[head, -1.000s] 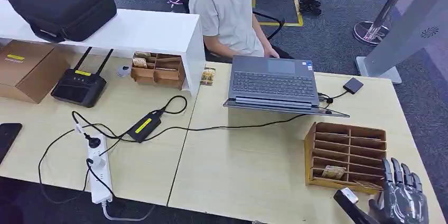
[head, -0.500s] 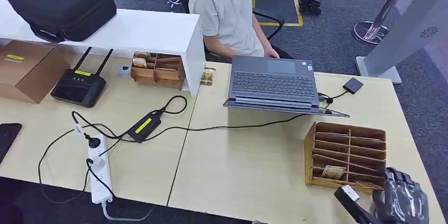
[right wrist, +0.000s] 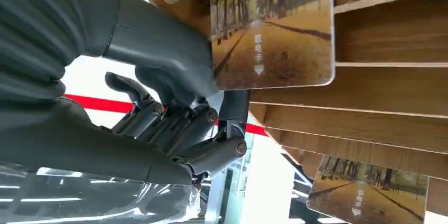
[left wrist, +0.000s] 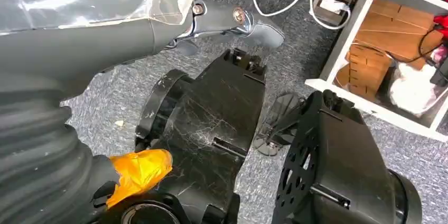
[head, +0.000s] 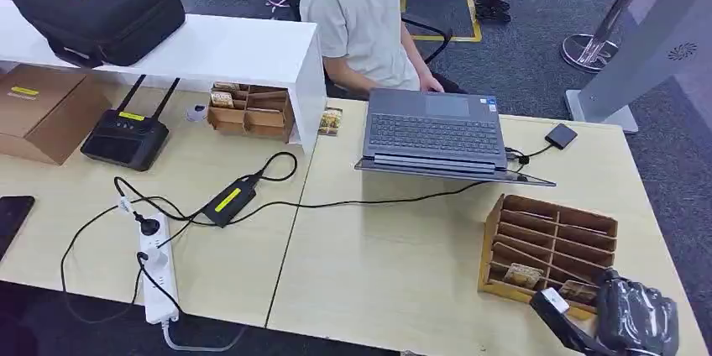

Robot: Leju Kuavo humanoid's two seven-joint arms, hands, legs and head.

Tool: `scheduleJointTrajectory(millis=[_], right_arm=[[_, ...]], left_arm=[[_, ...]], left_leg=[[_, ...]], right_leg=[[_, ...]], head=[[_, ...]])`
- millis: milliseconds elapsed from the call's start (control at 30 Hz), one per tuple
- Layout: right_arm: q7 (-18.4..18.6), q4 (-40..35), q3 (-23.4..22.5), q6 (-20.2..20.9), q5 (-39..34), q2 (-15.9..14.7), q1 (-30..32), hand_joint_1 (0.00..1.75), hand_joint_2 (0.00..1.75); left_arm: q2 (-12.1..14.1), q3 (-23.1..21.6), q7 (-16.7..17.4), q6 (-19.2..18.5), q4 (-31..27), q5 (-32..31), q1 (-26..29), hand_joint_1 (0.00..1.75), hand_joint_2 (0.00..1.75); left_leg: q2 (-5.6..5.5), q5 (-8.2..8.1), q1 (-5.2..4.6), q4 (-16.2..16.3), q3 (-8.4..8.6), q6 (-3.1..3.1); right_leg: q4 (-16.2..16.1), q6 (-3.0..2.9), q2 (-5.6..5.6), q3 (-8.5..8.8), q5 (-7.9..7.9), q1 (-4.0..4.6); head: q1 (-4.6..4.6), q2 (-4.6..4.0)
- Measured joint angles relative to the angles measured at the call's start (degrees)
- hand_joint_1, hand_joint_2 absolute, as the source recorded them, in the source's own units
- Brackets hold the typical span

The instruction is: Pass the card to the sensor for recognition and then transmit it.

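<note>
- Across the middle of the head view runs a pale wooden table (head: 395, 272), the largest thing here, with a person (head: 357, 16) in a light shirt seated at its far side behind an open laptop (head: 432, 133).
- At the near right corner of the table stands a slotted wooden card rack (head: 546, 243), sitting skewed to the table edge.
- Right hand (head: 634, 322) is at the rack's near right end, fingers curled in; the right wrist view shows its thumb (right wrist: 174, 60) pressed on one card (right wrist: 272, 28) that sits in a rack slot, with the darker fingers bunched behind it.
- Another card (right wrist: 370, 192) lies in a neighbouring slot.
- Left hand (left wrist: 132, 28) hangs over grey carpet, and whether its fingers are spread or closed cannot be told.
</note>
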Motion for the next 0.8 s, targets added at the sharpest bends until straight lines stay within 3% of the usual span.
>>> scheduleJointTrajectory(millis=[633, 800], right_arm=[[-0.15, 0.22, 0.0, -0.11, 0.02, 0.04, -0.08, 1.75, 1.75], [-1.4, -0.04, 0.02, -3.83, 1.09, 0.53, -0.01, 1.75, 1.75]], left_arm=[[-0.04, 0.0, -0.09, -0.37, 0.13, -0.02, -0.11, 0.0, 1.75], [-0.11, 0.0, -0.48, -0.66, 0.33, -0.22, -0.2, 0.0, 1.75]], left_leg=[[0.0, 0.0, 0.0, 0.0, 0.0, 0.0], [0.0, 0.0, -0.01, 0.0, -0.01, 0.0]], right_leg=[[0.0, 0.0, 0.0, 0.0, 0.0, 0.0], [0.0, 0.0, 0.0, 0.0, 0.0, 0.0]], head=[[0.0, 0.0], [0.0, 0.0]])
